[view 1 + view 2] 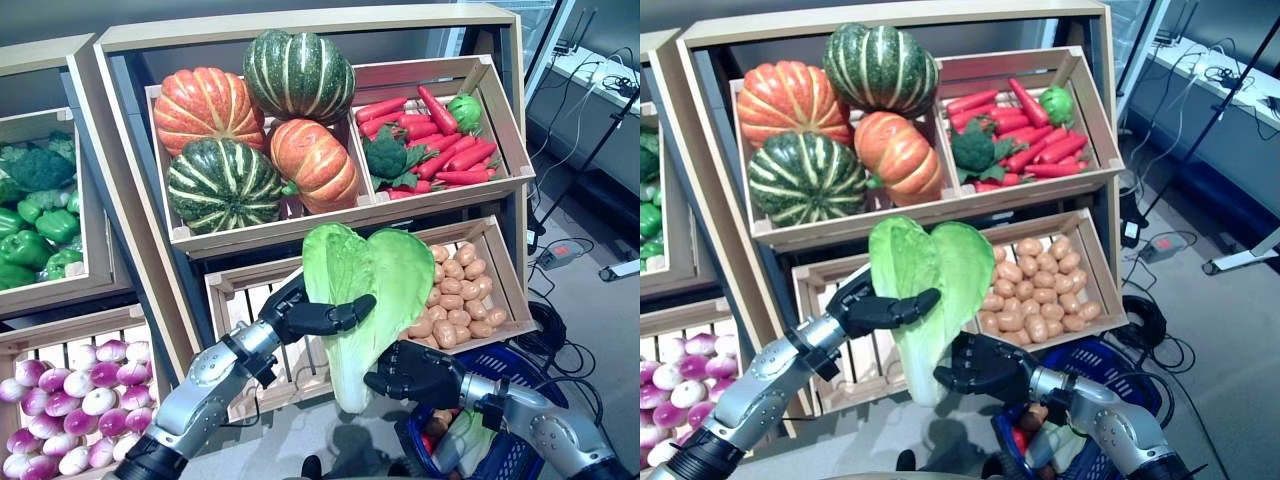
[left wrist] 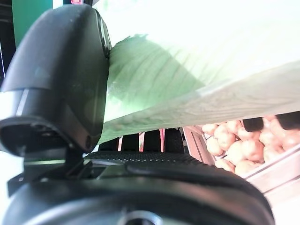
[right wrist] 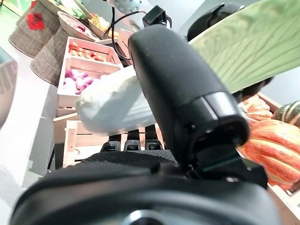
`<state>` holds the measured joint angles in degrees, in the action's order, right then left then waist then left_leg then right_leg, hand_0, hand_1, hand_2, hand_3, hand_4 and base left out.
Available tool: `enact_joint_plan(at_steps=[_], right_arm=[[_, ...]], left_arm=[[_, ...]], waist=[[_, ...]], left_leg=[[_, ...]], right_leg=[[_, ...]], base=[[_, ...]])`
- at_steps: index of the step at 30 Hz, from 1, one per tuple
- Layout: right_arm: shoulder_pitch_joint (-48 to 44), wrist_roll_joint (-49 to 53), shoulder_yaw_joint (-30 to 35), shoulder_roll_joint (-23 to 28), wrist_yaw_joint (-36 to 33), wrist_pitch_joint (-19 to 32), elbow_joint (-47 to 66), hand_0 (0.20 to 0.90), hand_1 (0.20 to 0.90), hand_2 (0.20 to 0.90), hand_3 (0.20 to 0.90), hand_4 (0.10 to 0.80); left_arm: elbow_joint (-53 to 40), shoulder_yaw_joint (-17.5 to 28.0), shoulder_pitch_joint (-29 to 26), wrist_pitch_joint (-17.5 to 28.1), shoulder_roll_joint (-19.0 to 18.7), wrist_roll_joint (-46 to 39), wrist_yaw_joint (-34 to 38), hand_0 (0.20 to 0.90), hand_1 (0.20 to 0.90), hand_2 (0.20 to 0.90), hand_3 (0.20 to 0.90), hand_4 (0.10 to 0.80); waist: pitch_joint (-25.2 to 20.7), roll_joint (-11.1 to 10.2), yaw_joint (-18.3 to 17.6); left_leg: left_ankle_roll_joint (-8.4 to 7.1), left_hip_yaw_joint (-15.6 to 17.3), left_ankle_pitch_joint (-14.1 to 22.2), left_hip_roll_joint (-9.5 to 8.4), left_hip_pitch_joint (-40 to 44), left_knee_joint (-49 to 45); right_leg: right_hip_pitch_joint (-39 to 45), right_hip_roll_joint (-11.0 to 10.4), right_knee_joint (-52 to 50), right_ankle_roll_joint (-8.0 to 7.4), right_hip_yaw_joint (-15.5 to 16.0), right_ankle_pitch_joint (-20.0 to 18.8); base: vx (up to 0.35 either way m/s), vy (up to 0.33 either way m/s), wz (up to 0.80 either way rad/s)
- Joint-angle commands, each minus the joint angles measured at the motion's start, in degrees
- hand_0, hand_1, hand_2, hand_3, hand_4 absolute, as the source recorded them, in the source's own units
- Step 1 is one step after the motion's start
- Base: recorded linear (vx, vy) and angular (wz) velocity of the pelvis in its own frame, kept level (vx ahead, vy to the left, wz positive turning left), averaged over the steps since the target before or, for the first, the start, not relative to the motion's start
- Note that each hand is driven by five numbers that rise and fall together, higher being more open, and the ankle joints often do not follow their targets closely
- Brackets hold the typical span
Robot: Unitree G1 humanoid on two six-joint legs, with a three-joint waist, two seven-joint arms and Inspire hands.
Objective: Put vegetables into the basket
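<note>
We hold the pale-green leafy cabbage point(image 1: 365, 300) clasped by left hand point(image 1: 310, 315), right hand point(image 1: 420, 375) open at its stem end; blue wire basket point(image 1: 520, 455), already part-filled, awaits it

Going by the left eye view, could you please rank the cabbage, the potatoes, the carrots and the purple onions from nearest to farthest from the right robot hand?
1. The cabbage: its pale stem end sits at the right robot hand.
2. The potatoes: lower crate, just up and right of it.
3. The carrots: upper right crate.
4. The purple onions: far lower left crate; too close with the carrots to call.
</note>
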<state>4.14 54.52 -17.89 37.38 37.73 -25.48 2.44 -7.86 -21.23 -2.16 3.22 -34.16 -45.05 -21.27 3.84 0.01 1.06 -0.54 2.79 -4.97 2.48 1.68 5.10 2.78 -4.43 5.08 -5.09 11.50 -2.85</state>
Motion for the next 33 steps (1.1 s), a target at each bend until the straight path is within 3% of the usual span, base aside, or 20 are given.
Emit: enact_joint_plan(at_steps=[1,10,14,15,16,24,31,32,33], right_arm=[[-6.02,4.51,-4.94,-3.25,5.96,0.34,2.82,0.900,0.900,0.900,0.900,0.800],[-8.78,3.48,-9.35,-4.04,9.48,-1.99,0.00,0.900,0.900,0.900,0.900,0.800],[-9.49,2.34,-10.60,-4.17,10.71,-2.72,-0.72,0.900,0.900,0.900,0.900,0.800],[-9.39,1.77,-11.02,-4.14,10.84,-2.45,-0.82,0.545,0.545,0.545,0.545,0.563],[-9.47,2.32,-11.36,-4.25,10.00,-2.32,-1.01,0.300,0.300,0.300,0.300,0.400],[-8.75,4.49,-10.29,-4.74,7.30,-1.25,-1.73,0.300,0.300,0.300,0.300,0.400],[-5.24,10.31,-4.86,-5.69,-3.09,2.61,-1.63,0.300,0.300,0.300,0.300,0.400],[-4.74,11.21,-3.56,-5.90,-4.69,3.84,-1.84,0.300,0.300,0.300,0.300,0.400],[-4.04,12.88,-2.14,-6.11,-6.61,4.67,-1.76,0.300,0.300,0.300,0.300,0.400]], left_arm=[[-6.46,-3.09,-8.96,5.78,5.37,-8.98,-6.27,0.300,0.300,0.300,0.300,0.400],[-6.64,-8.02,-10.35,0.79,6.40,-15.24,-14.83,0.300,0.300,0.300,0.300,0.400],[-6.81,-9.52,-10.93,2.14,6.64,-14.83,-17.77,0.300,0.300,0.300,0.300,0.400],[-7.23,-9.87,-11.13,2.69,6.68,-14.14,-18.12,0.300,0.300,0.300,0.300,0.400],[-7.34,-10.24,-11.45,3.12,6.56,-13.84,-18.35,0.300,0.300,0.300,0.300,0.400],[-6.96,-10.45,-11.95,3.77,5.77,-10.10,-18.41,0.300,0.300,0.300,0.300,0.400],[-6.62,-6.43,-9.82,4.09,3.34,-6.41,-14.47,0.300,0.300,0.300,0.300,0.400],[-6.41,-5.39,-9.35,4.07,3.03,-5.79,-13.69,0.413,0.413,0.413,0.413,0.475],[-6.24,-4.22,-8.72,4.16,2.68,-4.75,-12.66,0.752,0.752,0.752,0.752,0.701]], waist=[[-4.53,-2.58,0.79],[-5.10,-2.47,0.71],[-5.30,-2.45,0.58],[-5.31,-2.44,0.56],[-5.30,-2.44,0.52],[-5.41,-2.44,0.26],[-5.52,-2.13,-0.11],[-5.43,-2.10,-0.18],[-5.42,-2.05,-0.26]], left_leg=[[-1.59,-1.13,4.54,0.02,1.22,-0.10],[-1.46,-1.25,4.49,-0.06,1.31,-0.10],[-1.44,-1.17,4.42,-0.05,1.18,-0.10],[-1.45,-1.17,4.41,-0.03,1.14,-0.10],[-1.43,-1.11,4.39,-0.03,1.14,-0.10],[-1.33,-1.22,4.47,-0.12,1.14,-0.10],[-1.23,-0.81,4.32,0.02,1.10,-0.10],[-1.22,-0.73,4.28,0.06,1.07,-0.10],[-1.19,-0.69,4.24,0.05,0.97,-0.10]], right_leg=[[1.66,-3.46,-0.08,-2.78,0.02,-0.99],[1.62,-3.48,-0.08,-2.87,-0.54,-1.23],[1.42,-3.46,-0.08,-2.88,-0.83,-1.33],[1.36,-3.44,-0.08,-2.86,-0.89,-1.33],[1.31,-3.44,-0.08,-2.89,-1.00,-1.38],[1.33,-3.38,-0.08,-2.90,-1.35,-1.32],[1.18,-3.38,-0.08,-3.01,-1.46,-1.40],[1.14,-3.40,-0.08,-3.02,-1.41,-1.44],[1.06,-3.41,-0.08,-3.02,-1.37,-1.44]], base=[[0.000,0.000,0.00],[0.000,0.000,0.00],[0.000,0.000,0.00],[0.000,0.000,0.00],[0.000,0.000,0.00],[0.000,0.000,0.00],[0.000,0.000,0.00],[0.000,0.000,0.00],[0.000,0.000,0.00]])
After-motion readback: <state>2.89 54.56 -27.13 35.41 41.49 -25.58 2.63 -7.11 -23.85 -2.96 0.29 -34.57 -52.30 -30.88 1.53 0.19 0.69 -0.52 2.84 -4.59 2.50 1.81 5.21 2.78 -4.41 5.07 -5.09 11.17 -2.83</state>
